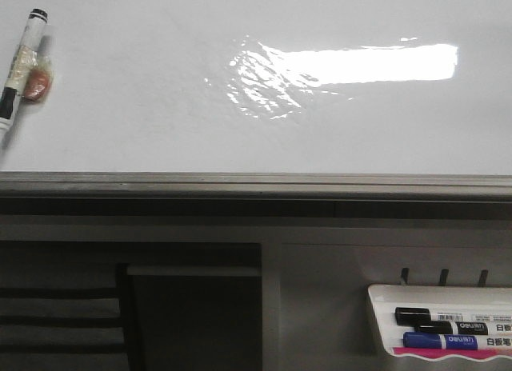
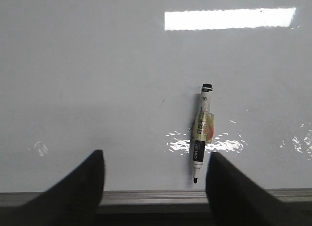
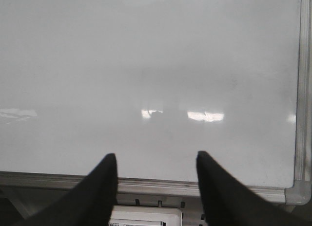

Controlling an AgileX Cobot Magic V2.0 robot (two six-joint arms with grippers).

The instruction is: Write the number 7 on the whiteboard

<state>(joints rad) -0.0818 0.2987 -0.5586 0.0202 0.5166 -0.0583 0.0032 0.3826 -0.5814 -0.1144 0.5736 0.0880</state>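
A blank whiteboard [image 1: 160, 107] fills the front view, no 7 drawn yet; a marker [image 1: 20, 67] lies on it at ten o'clock. The left pincer [image 2: 153, 179] hangs wide well short of the marker, which it should grip mid-barrel, squarely. The right pincer [image 3: 156, 179] gapes empty. At five o'clock, a tray [image 1: 384, 323] holds black and blue markers.
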